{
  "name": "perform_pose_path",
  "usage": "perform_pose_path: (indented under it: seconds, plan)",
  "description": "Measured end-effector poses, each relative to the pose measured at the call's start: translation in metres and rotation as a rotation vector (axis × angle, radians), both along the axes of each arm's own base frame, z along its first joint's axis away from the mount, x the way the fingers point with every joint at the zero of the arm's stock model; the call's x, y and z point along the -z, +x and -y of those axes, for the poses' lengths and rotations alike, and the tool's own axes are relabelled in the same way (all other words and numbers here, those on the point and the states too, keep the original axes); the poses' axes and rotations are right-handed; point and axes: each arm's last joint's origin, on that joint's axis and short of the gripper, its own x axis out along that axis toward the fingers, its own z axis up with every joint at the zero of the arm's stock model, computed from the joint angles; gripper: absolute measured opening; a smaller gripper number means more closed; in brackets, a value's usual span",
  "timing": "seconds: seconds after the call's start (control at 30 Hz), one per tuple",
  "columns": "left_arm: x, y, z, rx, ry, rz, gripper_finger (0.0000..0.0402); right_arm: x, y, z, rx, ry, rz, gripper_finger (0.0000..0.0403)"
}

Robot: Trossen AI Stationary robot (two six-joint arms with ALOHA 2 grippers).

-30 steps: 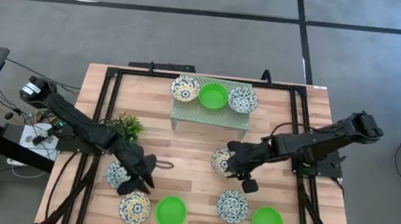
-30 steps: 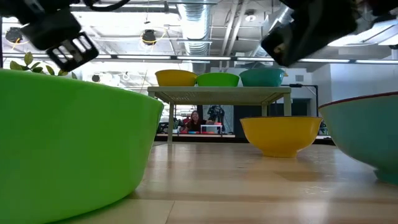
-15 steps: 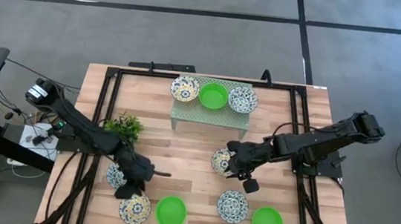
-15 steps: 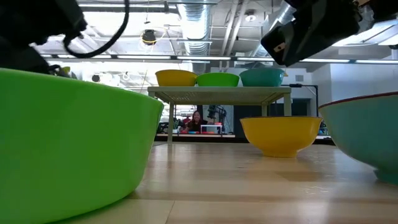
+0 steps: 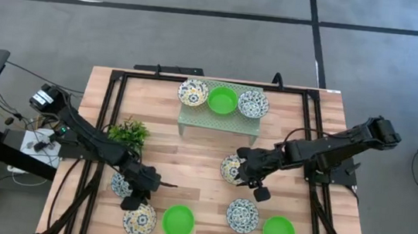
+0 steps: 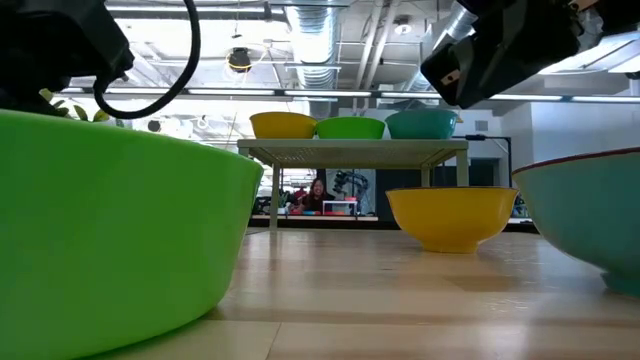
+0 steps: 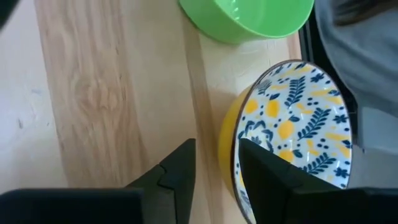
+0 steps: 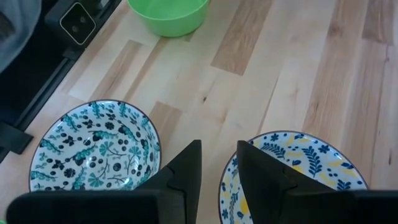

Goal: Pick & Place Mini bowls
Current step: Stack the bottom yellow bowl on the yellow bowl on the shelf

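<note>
At the left of the worktop (image 5: 190, 150), the left gripper (image 5: 138, 197) hangs low between two patterned bowls near the front edge: a yellow-leaf bowl (image 5: 139, 219) at the front left and another patterned bowl (image 5: 119, 184) partly hidden under the arm. In the left wrist view its jaws stand slightly apart astride the rim of the yellow-leaf bowl (image 7: 292, 134), one finger outside the wall and one inside; whether they actually pinch it I cannot tell. A small leafy plant (image 5: 131, 132) stands just behind the arm.

A plain green bowl (image 5: 178, 220) sits beside the yellow-leaf bowl along the front edge. At the back centre, a pale green rack (image 5: 220, 117) carries three bowls in a row: a yellow-patterned one (image 5: 193, 93), a green one (image 5: 222, 100) and a blue-patterned one (image 5: 253, 104).

Right of centre, the right gripper (image 5: 252, 176) is over a yellow-patterned bowl (image 5: 230, 168), jaws slightly apart and well above its rim, not gripping it. In front lie a teal-patterned bowl (image 5: 242, 215) and another green bowl (image 5: 278, 233).
</note>
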Motion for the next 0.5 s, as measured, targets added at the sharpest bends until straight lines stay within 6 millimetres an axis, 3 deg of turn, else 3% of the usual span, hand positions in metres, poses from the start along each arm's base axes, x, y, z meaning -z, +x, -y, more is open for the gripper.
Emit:
perform_pose_path:
  seconds: [0.33,0.5]
  plan:
    - [0.017,0.002,0.010,0.008,-0.025,-0.091,0.0109,0.000,0.000,0.000,0.000,0.000,-0.003,0.0098]
    - [0.012,0.002,0.007,-0.007,-0.027,-0.065,0.0072,0.000,0.000,0.000,-0.001,0.000,-0.003,0.0098]
